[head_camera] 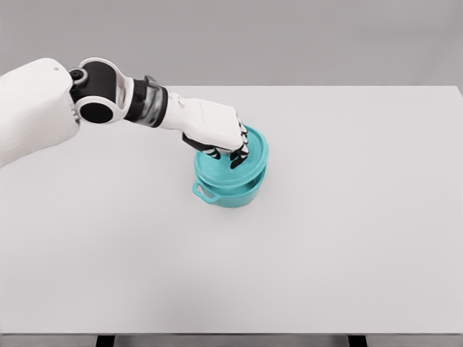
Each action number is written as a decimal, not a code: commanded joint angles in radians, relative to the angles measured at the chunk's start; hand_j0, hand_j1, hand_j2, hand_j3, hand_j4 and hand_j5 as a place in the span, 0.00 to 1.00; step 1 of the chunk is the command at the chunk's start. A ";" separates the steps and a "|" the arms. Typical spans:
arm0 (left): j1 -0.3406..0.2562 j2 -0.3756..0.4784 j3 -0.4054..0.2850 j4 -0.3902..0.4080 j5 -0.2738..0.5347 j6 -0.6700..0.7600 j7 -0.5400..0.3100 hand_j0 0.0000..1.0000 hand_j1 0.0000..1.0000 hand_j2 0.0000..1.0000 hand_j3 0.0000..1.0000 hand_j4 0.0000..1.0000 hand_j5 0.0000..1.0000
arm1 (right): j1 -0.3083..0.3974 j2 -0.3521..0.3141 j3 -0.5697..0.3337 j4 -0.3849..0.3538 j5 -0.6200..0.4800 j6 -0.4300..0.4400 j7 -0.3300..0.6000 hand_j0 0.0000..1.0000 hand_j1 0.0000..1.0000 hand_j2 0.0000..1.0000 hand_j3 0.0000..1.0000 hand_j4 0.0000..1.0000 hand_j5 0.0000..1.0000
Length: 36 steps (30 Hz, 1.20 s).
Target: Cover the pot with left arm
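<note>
A teal pot [228, 191] stands near the middle of the white table [325, 238], with a side handle [203, 193] facing the front left. A teal lid [249, 163] lies on top of it, tilted and shifted toward the back right. My left hand [226, 148] reaches in from the left over the lid, its fingers [239, 153] curled down onto the lid's top, where they hide any knob. The right arm does not show.
The table's far edge runs behind the pot and its front edge lies along the bottom of the picture. A plain grey wall stands behind.
</note>
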 commanded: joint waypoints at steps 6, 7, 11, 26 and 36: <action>0.000 -0.008 -0.001 0.005 0.004 0.002 0.000 0.43 0.43 0.43 0.43 0.43 0.43 | 0.000 0.000 0.000 0.001 0.000 0.000 0.000 1.00 1.00 1.00 1.00 1.00 1.00; 0.000 -0.008 -0.001 0.005 0.004 0.002 0.000 0.43 0.43 0.43 0.43 0.43 0.43 | 0.000 0.000 0.000 0.000 0.000 0.000 0.000 1.00 1.00 1.00 1.00 1.00 1.00; -0.005 -0.008 -0.002 0.003 0.004 0.002 0.000 0.43 0.43 0.43 0.43 0.43 0.43 | 0.000 0.000 0.000 0.000 0.000 0.000 0.000 1.00 1.00 1.00 1.00 1.00 1.00; -0.066 -0.005 -0.082 0.003 0.006 0.002 0.002 0.43 0.43 0.43 0.43 0.43 0.43 | 0.000 0.000 0.000 0.000 0.000 0.000 0.000 1.00 1.00 1.00 1.00 1.00 1.00; -0.097 -0.008 -0.128 0.005 0.054 0.002 0.000 0.44 0.44 0.44 0.44 0.44 0.44 | 0.000 0.000 0.000 0.000 0.000 0.000 0.000 1.00 1.00 1.00 1.00 1.00 1.00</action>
